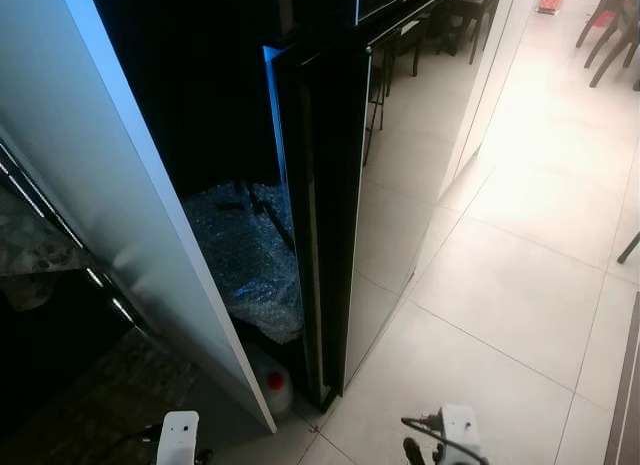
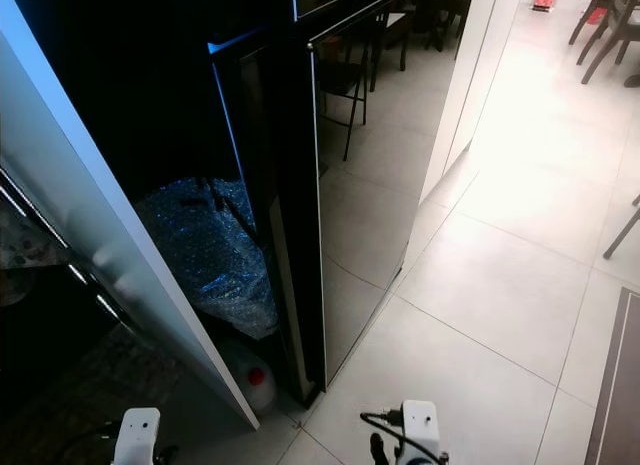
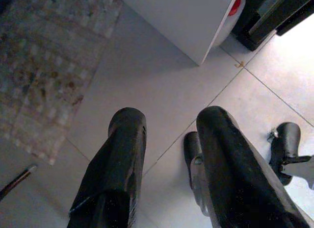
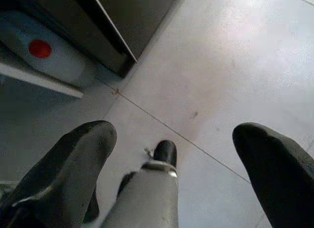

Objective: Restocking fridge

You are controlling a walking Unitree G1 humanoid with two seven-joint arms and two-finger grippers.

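A tall black glossy fridge [image 1: 400,185] stands before me, its door closed. Left of it a white door panel [image 1: 130,215] swings out towards me. The dark space between them holds crumpled bubble wrap [image 1: 250,255] low down. A white jug with a red cap [image 1: 272,385] sits on the floor at the fridge's base. My left gripper [image 3: 171,115] hangs low over the tiles near the white panel's corner, open and holding nothing. My right gripper [image 4: 174,132] hangs over the tiles in front of the fridge's corner, wide open with nothing in it.
Pale tiled floor [image 1: 520,285] stretches to the right along the fridge front. A patterned rug [image 3: 44,66] lies on the floor at my left. Chairs [image 1: 610,25] stand far back right. A dark shelf with light strips [image 1: 60,255] is at the left.
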